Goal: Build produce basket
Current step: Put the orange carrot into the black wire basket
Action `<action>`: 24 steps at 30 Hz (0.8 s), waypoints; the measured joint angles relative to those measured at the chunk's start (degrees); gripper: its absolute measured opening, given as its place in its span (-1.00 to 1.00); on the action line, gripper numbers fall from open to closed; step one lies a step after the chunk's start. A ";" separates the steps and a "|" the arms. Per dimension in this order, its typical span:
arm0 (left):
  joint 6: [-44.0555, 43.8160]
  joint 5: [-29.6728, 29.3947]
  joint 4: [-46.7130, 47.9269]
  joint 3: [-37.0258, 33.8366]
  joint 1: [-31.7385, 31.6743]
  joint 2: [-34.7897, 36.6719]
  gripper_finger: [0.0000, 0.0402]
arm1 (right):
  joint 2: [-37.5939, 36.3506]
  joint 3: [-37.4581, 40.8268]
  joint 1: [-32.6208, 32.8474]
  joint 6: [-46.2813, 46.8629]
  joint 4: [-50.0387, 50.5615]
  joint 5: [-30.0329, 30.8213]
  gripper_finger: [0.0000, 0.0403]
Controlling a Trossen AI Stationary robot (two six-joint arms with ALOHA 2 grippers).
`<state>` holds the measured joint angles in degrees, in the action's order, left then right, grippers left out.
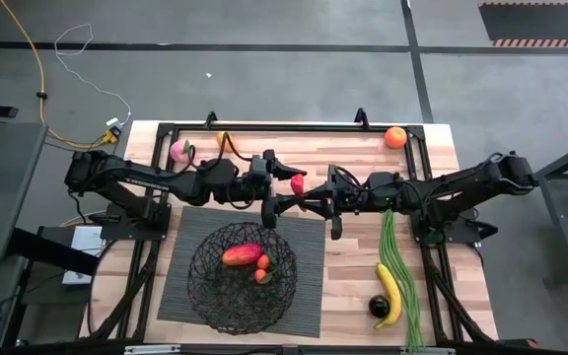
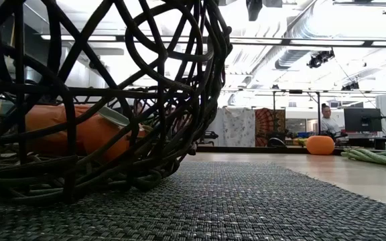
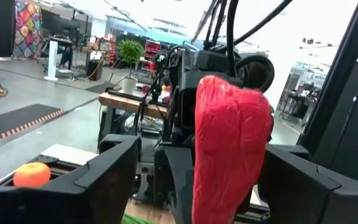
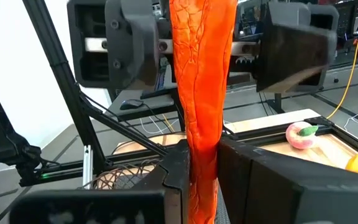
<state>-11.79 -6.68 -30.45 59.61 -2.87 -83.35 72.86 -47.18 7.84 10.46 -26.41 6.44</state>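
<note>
A red pepper [image 1: 297, 183] hangs in mid-air over the far edge of the mat, between my two grippers. My right gripper [image 1: 310, 196] reaches in from the right and is shut on the red pepper [image 4: 201, 74]. My left gripper [image 1: 282, 187] faces it from the left and is open; its fingers [image 3: 104, 177] stand on either side of the red pepper [image 3: 232, 137], and I see no touch. The black wire basket [image 1: 243, 276] sits on the mat and holds an orange-red pepper [image 1: 243, 254] and small orange pieces [image 1: 262, 262]. My right gripper pinches the red pepper between its two fingers [image 4: 169, 180] at one end [image 4: 202, 155]. The fingers come level from the table's right. The pepper is lifted clear of the table, and its free end sticks out past the fingertips toward my left gripper.
A dark ribbed mat [image 1: 176, 296] lies under the basket. A pink peach [image 1: 180, 151] sits at the far left, an orange [image 1: 394, 137] at the far right. Green beans [image 1: 394, 261], a banana [image 1: 390, 294] and a dark round fruit [image 1: 379, 307] lie on the right side.
</note>
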 joint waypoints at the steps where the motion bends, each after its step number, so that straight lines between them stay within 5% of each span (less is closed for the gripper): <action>1: 0.02 0.00 0.01 0.00 0.00 0.00 0.49 | 0.00 0.00 0.02 0.00 0.08 0.00 -0.78; 9: 1.92 0.85 0.52 0.00 0.04 -0.09 0.38 | 0.00 0.00 0.02 0.00 0.12 0.00 -0.78; 24: 1.34 1.09 0.52 0.00 0.04 -0.09 -0.47 | 0.02 0.00 -0.02 0.02 0.21 0.16 -0.78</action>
<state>-10.45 -5.59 -29.93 59.61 -2.83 -83.44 72.88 -47.18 7.81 10.48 -26.20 6.59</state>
